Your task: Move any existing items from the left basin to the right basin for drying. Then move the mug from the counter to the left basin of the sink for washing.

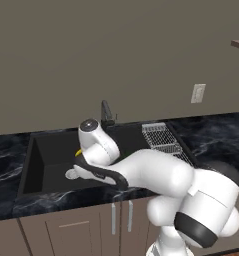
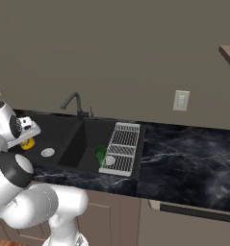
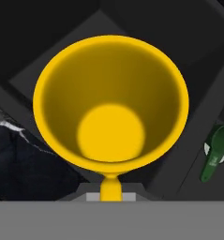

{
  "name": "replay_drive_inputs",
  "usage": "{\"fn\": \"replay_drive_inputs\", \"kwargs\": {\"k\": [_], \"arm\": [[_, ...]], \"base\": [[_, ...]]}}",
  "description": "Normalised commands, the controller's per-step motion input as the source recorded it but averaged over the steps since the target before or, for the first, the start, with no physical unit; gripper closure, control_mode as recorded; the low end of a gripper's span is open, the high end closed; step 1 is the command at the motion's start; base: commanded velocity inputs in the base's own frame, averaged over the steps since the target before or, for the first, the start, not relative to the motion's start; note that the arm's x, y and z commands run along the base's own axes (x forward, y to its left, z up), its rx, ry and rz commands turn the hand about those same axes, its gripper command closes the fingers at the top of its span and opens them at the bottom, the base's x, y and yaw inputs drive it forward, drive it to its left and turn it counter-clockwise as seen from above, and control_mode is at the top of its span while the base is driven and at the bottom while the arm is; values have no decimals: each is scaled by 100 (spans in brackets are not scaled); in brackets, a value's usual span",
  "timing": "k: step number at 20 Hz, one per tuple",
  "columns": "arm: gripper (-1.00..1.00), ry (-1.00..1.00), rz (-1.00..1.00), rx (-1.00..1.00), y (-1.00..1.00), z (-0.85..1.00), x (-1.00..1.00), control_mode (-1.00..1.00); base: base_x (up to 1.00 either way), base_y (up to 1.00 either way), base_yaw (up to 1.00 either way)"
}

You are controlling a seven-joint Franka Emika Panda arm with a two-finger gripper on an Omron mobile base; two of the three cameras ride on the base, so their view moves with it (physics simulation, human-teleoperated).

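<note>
The arm bends low over the sink [image 1: 41, 150], its hand down inside the left basin [image 1: 51, 160]. The gripper [image 3: 111, 190] has its fingers drawn in tight on the mug [image 3: 111, 101], pinching it by its narrow handle; the hand view looks straight down into the yellow cup, whose round floor and flared wall take up most of the picture, with black basin beneath and around it. From the left base view only a sliver of the mug [image 1: 78, 152] peeks out beside the wrist, just above the silver drain [image 1: 71, 173]. In the right base view the mug [image 2: 27, 142] sits at the hand's lower side, left of the drain [image 2: 47, 152], over the basin floor; whether it touches the floor or hangs just above it cannot be told.

The green scoop is in the right basin [image 2: 90, 144], close against the left edge of the wire rack [image 2: 122, 146] that lies over that basin's right part. In the hand view the scoop [image 3: 215, 154] shows at the right edge, dark green, its handle pointing down in that picture, beyond the divider.

The faucet [image 2: 74, 103] stands at the far rim of the sink, between the basins. The counter [image 2: 188, 153] of black veined marble stretches to the right of the sink, and to its left as well [image 1: 6, 155]. A pale wall outlet [image 2: 181, 100] sits on the wall above the right stretch of counter
</note>
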Motion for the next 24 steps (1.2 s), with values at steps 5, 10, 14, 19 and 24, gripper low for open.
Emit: {"fn": "replay_drive_inputs", "kwargs": {"k": [5, 10, 14, 19, 24], "arm": [[100, 2, 0, 0, 10, -23, 22, -100], [100, 0, 0, 2, 3, -20, 16, -100], [100, 0, 0, 4, 0, -17, 11, -100], [100, 0, 0, 8, 0, -18, 4, -100], [100, 0, 0, 7, 0, -14, 0, -100]], "base": [[0, 0, 0], [0, 0, 0], [0, 0, 0], [0, 0, 0], [0, 0, 0]]}}
